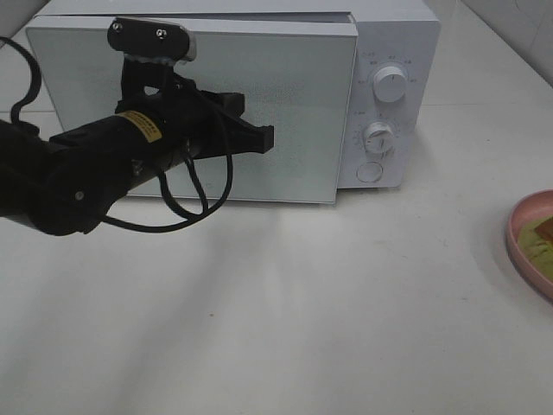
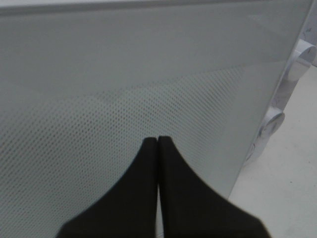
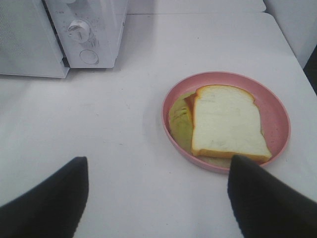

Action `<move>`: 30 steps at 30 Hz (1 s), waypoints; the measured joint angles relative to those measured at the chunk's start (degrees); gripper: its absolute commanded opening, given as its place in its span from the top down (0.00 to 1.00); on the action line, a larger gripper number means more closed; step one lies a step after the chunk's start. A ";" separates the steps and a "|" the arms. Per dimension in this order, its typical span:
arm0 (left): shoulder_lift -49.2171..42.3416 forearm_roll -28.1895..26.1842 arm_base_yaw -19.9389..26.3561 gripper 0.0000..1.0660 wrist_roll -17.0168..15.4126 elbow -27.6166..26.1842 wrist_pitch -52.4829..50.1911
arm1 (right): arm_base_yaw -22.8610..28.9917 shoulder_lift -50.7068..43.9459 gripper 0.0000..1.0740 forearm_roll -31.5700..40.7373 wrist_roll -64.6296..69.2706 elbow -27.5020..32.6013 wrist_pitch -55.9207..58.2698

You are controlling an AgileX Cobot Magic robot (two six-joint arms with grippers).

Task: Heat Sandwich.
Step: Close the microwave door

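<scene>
Meanwhile, clenched left end effector (image 2: 157, 144) faces the microwave (image 1: 389, 52) door; released right end effector (image 3: 157, 173) overlooks the plated sandwich (image 3: 225, 124).

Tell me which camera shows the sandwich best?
The right wrist view: the whole sandwich lies in plain sight on the pink plate. The high view catches only a sliver at its edge; the left wrist view shows none.

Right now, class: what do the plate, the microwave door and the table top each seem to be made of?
Plate: probably matte pink plastic, with an even colour and a soft rim.
Microwave door: glossy glass or plastic, with a fine dot mesh behind the pane.
Table top: smooth white laminate or stone, faintly reflective; which one is unclear.
</scene>
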 measured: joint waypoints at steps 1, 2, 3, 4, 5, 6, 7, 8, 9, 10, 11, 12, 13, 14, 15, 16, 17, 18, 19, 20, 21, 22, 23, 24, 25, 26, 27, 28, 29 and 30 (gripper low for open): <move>0.86 0.00 -0.06 1.00 0.00 -1.60 1.03 | 0.00 0.00 0.30 0.00 0.00 0.00 0.00; 0.86 0.00 -0.06 1.00 0.00 -1.60 1.03 | 0.00 0.00 0.30 0.00 0.00 0.00 0.00; 1.26 0.00 -0.06 1.00 0.00 -2.46 1.38 | 0.00 0.00 0.30 0.00 0.00 0.00 0.00; 1.78 0.00 -0.06 1.00 0.00 -3.15 1.55 | 0.00 0.00 0.30 0.00 0.00 0.00 0.00; 2.58 0.00 -0.06 1.00 0.00 -4.87 2.23 | 0.00 0.00 0.30 0.00 0.00 0.00 0.00; 2.58 0.00 -0.06 1.00 0.00 -4.87 2.23 | 0.00 0.00 0.30 0.00 0.00 0.00 0.00; 2.98 0.00 -0.06 1.00 0.00 -5.67 2.41 | 0.00 0.00 0.30 0.00 0.00 0.00 0.00; 3.38 0.00 -0.06 1.00 0.00 -6.53 2.64 | 0.00 0.00 0.30 0.00 0.00 0.00 0.00; 3.78 0.00 -0.06 1.00 0.00 -7.33 2.98 | 0.00 0.00 0.30 0.00 0.00 0.00 0.00; 4.47 0.00 -0.06 1.00 0.06 -8.65 3.72 | 0.00 0.00 0.30 0.00 0.00 0.00 0.00; 4.47 0.00 -0.06 1.00 0.06 -8.65 3.72 | 0.00 0.00 0.30 0.00 0.00 0.00 0.00; 4.87 0.00 -0.06 1.00 0.06 -9.22 3.90 | 0.00 0.00 0.30 0.00 0.00 0.00 0.00; 5.27 0.00 -0.06 1.00 0.06 -9.91 4.24 | 0.00 0.00 0.30 0.00 0.00 0.00 0.00; 5.73 0.11 -0.06 1.00 0.06 -10.54 4.64 | 0.00 0.00 0.30 0.00 0.00 0.00 0.00; 6.53 0.52 -0.29 1.00 0.11 -11.63 5.61 | 0.00 0.00 0.30 0.00 0.00 0.00 0.00; 6.53 0.52 -0.29 1.00 0.11 -11.63 5.61 | 0.00 0.00 0.30 0.00 0.00 0.00 0.00; 6.93 0.63 -0.46 1.00 0.17 -12.09 5.96 | 0.00 0.00 0.30 0.00 0.00 0.00 0.00; 7.28 0.86 -0.57 1.00 0.17 -12.72 6.47 | 0.00 0.00 0.30 0.00 0.00 0.00 0.00; 8.02 1.43 -0.74 1.00 0.17 -13.69 7.45 | 0.00 0.00 0.30 0.00 0.00 0.00 0.00; 8.42 1.66 -0.80 1.00 0.17 -14.27 7.91 | 0.00 0.00 0.30 0.00 0.00 0.00 0.00; 8.42 1.66 -0.80 1.00 0.17 -14.27 7.91 | 0.00 0.00 0.30 0.00 0.00 0.00 0.00; 8.82 1.60 -0.97 1.00 0.17 -14.78 8.14 | 0.00 0.00 0.30 0.00 0.00 0.00 0.00; 9.22 1.66 -1.15 1.00 0.17 -15.36 8.37 | 0.00 0.00 0.30 0.00 0.00 0.00 0.00; 10.03 1.95 -1.26 1.00 0.17 -16.33 8.48 | 0.00 0.00 0.30 0.00 0.00 0.00 0.00; 10.49 2.01 -1.26 1.00 0.17 -16.90 8.59 | 0.00 0.00 0.30 0.00 0.00 0.00 0.00; 10.49 2.01 -1.26 1.00 0.17 -16.90 8.59 | 0.00 0.00 0.30 0.00 0.00 0.00 0.00; 10.83 2.01 -1.26 1.00 0.17 -17.42 8.65 | 0.00 0.00 0.30 0.00 0.00 0.00 0.00; 11.23 2.06 -1.26 1.00 0.17 -17.99 8.77 | 0.00 0.00 0.30 0.00 0.00 0.00 0.00; 11.92 2.58 -1.32 1.00 0.17 -18.91 9.63 | 0.00 0.00 0.30 0.00 0.00 0.00 0.00; 12.15 2.92 -1.32 1.00 0.17 -19.42 10.14 | 0.00 0.00 0.30 0.00 0.00 0.00 0.00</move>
